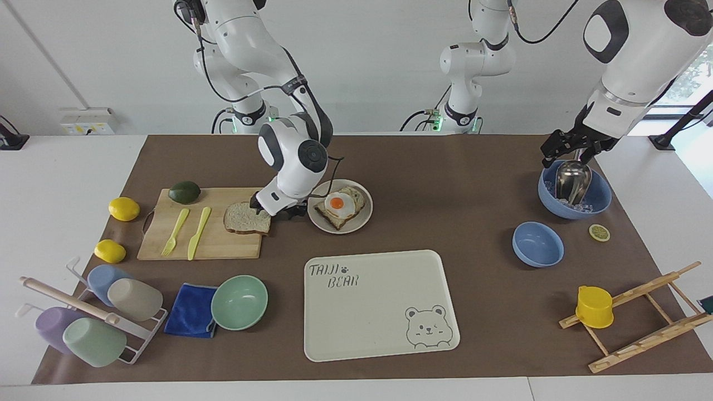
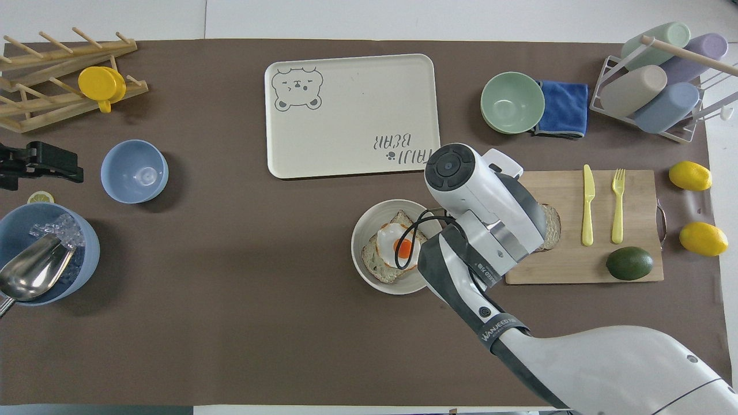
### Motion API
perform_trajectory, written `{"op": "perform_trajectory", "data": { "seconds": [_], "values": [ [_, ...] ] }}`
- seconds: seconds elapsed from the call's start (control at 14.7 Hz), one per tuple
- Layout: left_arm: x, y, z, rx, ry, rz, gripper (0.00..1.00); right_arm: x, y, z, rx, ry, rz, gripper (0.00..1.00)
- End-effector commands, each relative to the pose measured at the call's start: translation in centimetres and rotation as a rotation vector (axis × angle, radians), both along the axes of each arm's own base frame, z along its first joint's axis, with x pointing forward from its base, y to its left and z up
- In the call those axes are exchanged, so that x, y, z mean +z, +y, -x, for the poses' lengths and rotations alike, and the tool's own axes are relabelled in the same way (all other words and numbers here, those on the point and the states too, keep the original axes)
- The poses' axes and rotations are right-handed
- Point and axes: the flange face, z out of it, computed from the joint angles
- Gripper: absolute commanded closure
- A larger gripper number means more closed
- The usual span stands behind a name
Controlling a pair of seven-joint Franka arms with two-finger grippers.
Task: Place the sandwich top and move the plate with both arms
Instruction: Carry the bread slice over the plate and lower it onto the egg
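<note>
Claw of right arm (image 1: 276, 210): down low at the worktop (image 1: 445, 223), fingers spread open, gripping nothing. Placed at the edge of the sandwich top (image 1: 245, 218) that faces the plate (image 1: 317, 220), one finger at the bread's corner nearer to the robots; whether really touching, cannot tell. Seen from overhead, covered mostly by the arm's own wrist.

Sandwich top: lying flat on the wooden cutting board (image 1: 211, 245), at the board's end closest to the plate. On the same board also a yellow knife (image 1: 198, 232), a yellow fork (image 1: 176, 231) and an avocado (image 1: 184, 191).

Plate: just beside the board, toward the left arm's end, carrying the toast with fried egg (image 1: 338, 205). Farther from the robots than the plate, the cream bear tray (image 1: 379, 312).

Claw of left arm (image 1: 569, 151): waiting, open, high above the table, to the side of the big blue bowl (image 1: 600, 201) with the metal scoop (image 1: 571, 181) inside. Contact with the scoop: none.
</note>
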Motion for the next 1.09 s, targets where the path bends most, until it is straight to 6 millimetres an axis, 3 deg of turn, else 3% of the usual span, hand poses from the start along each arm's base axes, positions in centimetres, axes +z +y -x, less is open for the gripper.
{"op": "perform_trajectory", "data": {
  "seconds": [0.0, 0.61, 1.02],
  "values": [
    [0.3, 0.1, 0.4, 0.004, -0.005, 0.011, 0.00, -0.3, -2.7, 1.3, 0.001, -0.014, 0.006, 0.00],
    [0.3, 0.1, 0.4, 0.004, -0.005, 0.011, 0.00, -1.4, -2.9, 2.1, 0.009, -0.010, -0.001, 0.08],
    [0.3, 0.1, 0.4, 0.004, -0.005, 0.011, 0.00, -1.7, -3.0, 2.4, 0.021, -0.011, 0.002, 0.43]
  ]
}}
